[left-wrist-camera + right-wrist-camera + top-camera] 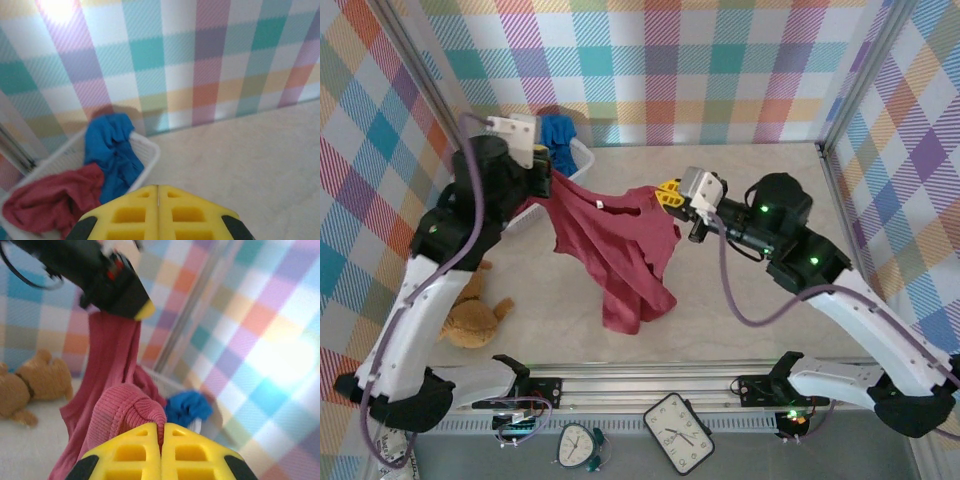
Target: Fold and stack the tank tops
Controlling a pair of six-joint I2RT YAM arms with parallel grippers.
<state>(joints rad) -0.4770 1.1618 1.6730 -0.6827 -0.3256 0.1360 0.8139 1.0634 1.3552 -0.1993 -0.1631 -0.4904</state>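
The overhead view is bright and sharp, shadows soft on the desk (760,290). Both wrist views are blurry, with glare on the checked wall (200,65).

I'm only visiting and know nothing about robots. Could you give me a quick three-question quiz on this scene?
1. True or false: the left pincer and the right pincer both grip the dark red tank top.
2. What lies in the white basket beside a second red top? A) blue top B) green towel C) yellow sock
3. Fill in: left of the held top lies a brown ____.
Key: 1 true; 2 A; 3 teddy bear.
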